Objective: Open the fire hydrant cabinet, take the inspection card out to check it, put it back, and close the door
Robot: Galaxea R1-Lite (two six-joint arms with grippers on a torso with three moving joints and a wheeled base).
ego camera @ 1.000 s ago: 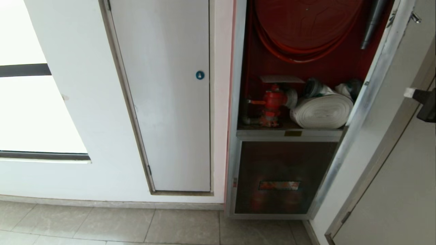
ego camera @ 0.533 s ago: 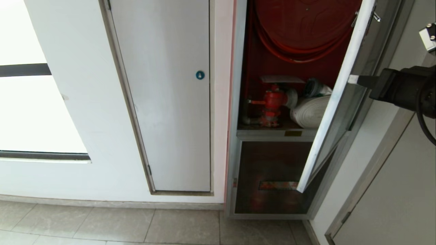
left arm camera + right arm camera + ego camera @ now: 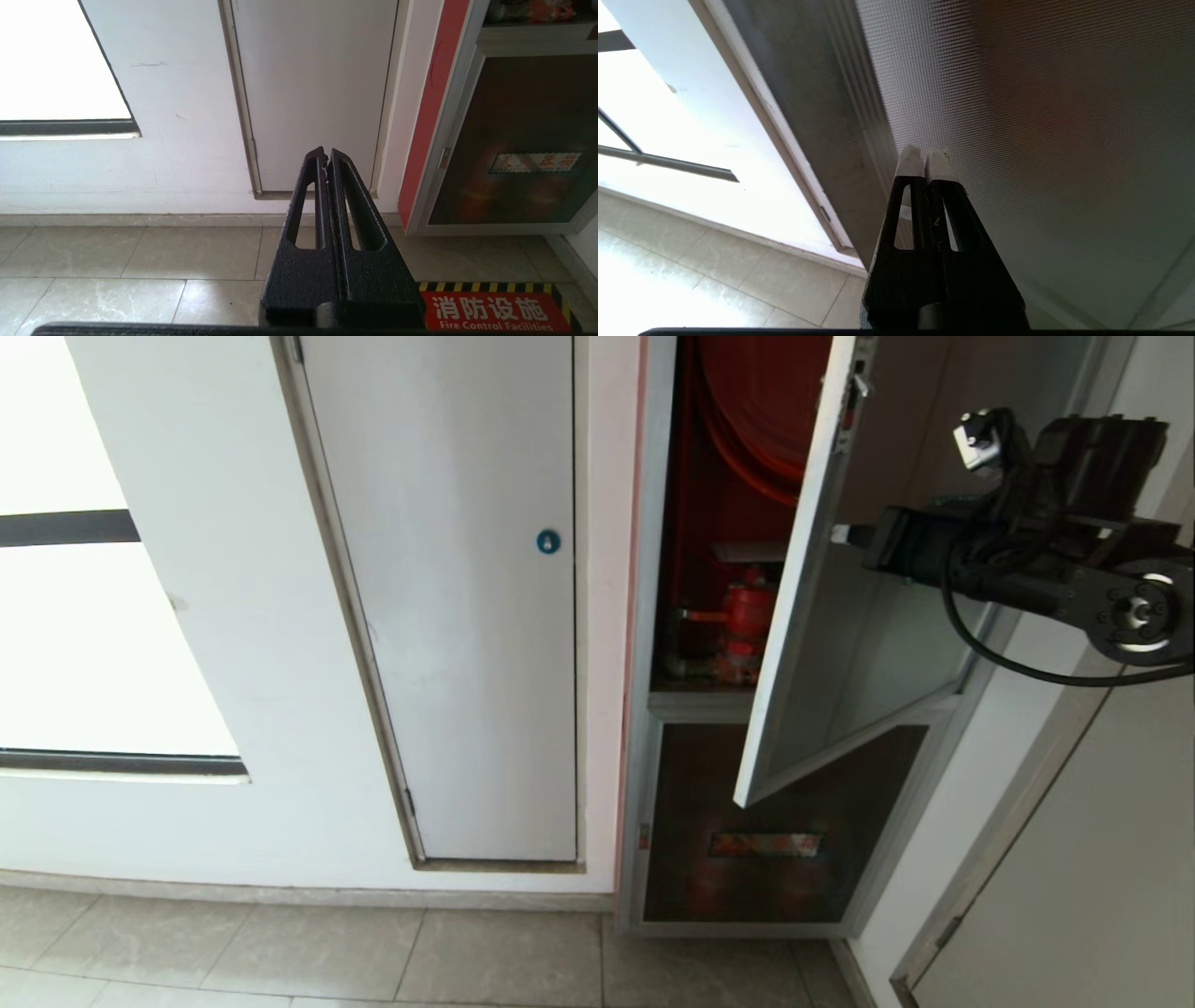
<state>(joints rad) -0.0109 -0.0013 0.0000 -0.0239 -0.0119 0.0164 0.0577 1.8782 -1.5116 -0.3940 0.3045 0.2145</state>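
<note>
Fire hydrant cabinet (image 3: 653,616): aluminium frame set in wall, red interior partly exposed. Door (image 3: 868,644): half-swung across opening, free edge toward cabinet centre, hiding right half of interior. Right gripper (image 3: 840,534): reaches in from right, fingers pressed together, white tips against door's outer glass near free edge. Left gripper (image 3: 326,156): low, fingers together, pointed at white panel door (image 3: 313,93). Red valve (image 3: 744,616): visible left of door edge.

A corridor or service passage of a public or commercial building: a wall-recessed fire hydrant cabinet (image 3: 709,616) with red hose reel (image 3: 756,420) and valve (image 3: 745,611), a floor sign (image 3: 490,310) reading "Fire Control Facilities" at 5 o'clock in the left wrist view, tiled floor (image 3: 308,952), a white service panel (image 3: 457,597), plain white walls (image 3: 233,616).
</note>
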